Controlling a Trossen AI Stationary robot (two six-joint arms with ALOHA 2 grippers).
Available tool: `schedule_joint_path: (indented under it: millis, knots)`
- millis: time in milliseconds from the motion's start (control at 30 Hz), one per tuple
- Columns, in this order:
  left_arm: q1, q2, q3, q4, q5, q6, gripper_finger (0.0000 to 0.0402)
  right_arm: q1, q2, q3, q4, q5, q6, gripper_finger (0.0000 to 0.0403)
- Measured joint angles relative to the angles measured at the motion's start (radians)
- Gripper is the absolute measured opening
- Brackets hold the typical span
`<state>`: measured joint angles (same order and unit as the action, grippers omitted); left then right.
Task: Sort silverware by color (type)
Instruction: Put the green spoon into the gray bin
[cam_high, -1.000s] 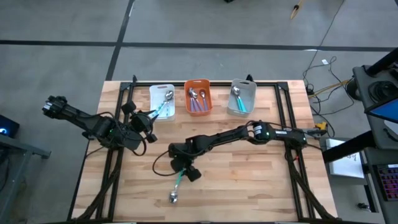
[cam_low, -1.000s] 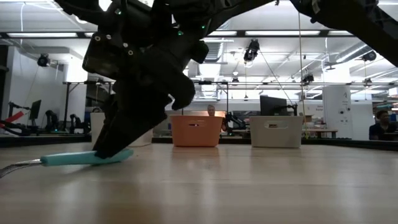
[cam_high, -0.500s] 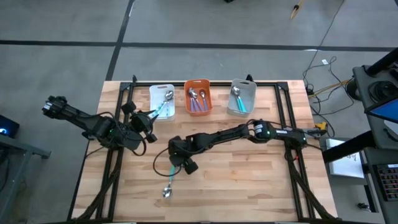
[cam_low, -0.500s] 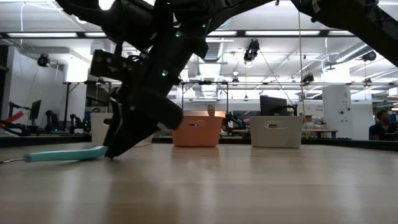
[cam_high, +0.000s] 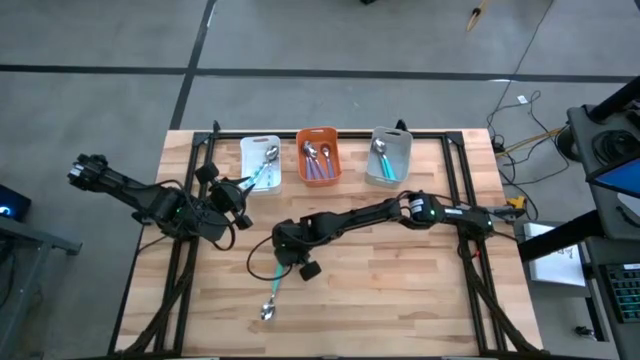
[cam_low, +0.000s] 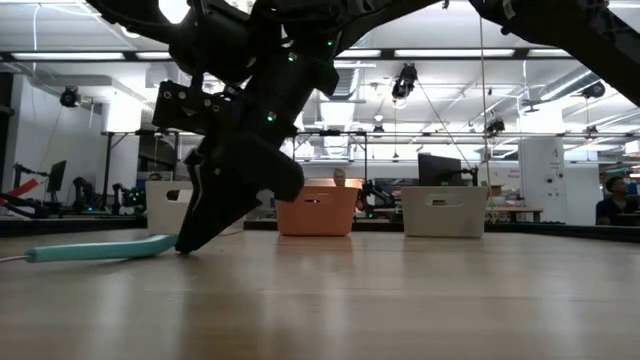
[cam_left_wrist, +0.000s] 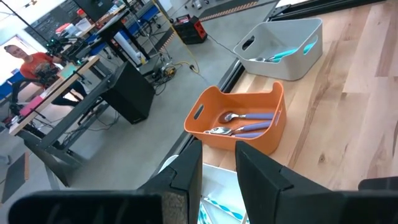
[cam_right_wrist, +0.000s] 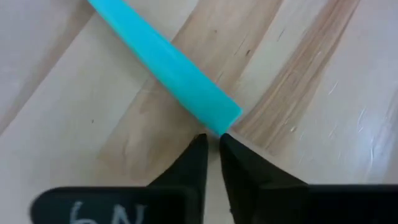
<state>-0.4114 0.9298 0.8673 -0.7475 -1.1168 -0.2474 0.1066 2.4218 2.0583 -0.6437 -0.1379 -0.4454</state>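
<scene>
A spoon with a teal handle and a metal bowl lies flat on the wooden table near its front middle. My right gripper points down at the handle's far end, fingers almost closed; it shows in the right wrist view and the low view. My left gripper waits open and empty beside the white bin; its fingers show in the left wrist view. My right gripper has its shut fingertips against the corner of the teal handle's free end, not around it. The fingers come slanting down from the table's right and far side. The spoon lies flat on the table.
Three bins stand in a row at the far edge. The white bin holds a spoon with a pale blue handle, the orange bin spoons with purple handles, and the grey bin a teal one. A black frame runs round the table's edges.
My right gripper has gone toward the table's far side. The teal spoon has slid flat along the table toward the left edge, and its bowl has swung left. The fingertips, then on the handle, now stand at its free end.
</scene>
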Motion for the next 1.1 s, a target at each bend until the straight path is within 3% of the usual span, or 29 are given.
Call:
schedule_joint_path:
  millis: [167,567,700,1000,1100]
  knots:
    - [0.000,0.000,0.000,0.000,0.000,0.000,0.0078,0.001,-0.011,0.000,-0.082,-0.012,0.010,0.0011]
    - [0.000,0.000,0.000,0.000,0.000,0.003,0.0078,0.002,-0.067,-0.003,-0.092,0.041,0.025,0.0012]
    - [0.000,0.000,0.000,0.000,0.000,0.003,0.0078,0.017,-0.065,0.005,-0.046,0.029,0.026,0.0038]
    - [0.000,0.001,0.000,-0.001,0.000,0.004,0.0078,0.049,-0.055,-0.004,0.106,0.026,-0.023,0.0138]
    - [0.000,0.001,0.000,-0.001,0.000,0.004,0.0078,0.049,-0.048,-0.004,0.133,0.024,-0.058,0.0148]
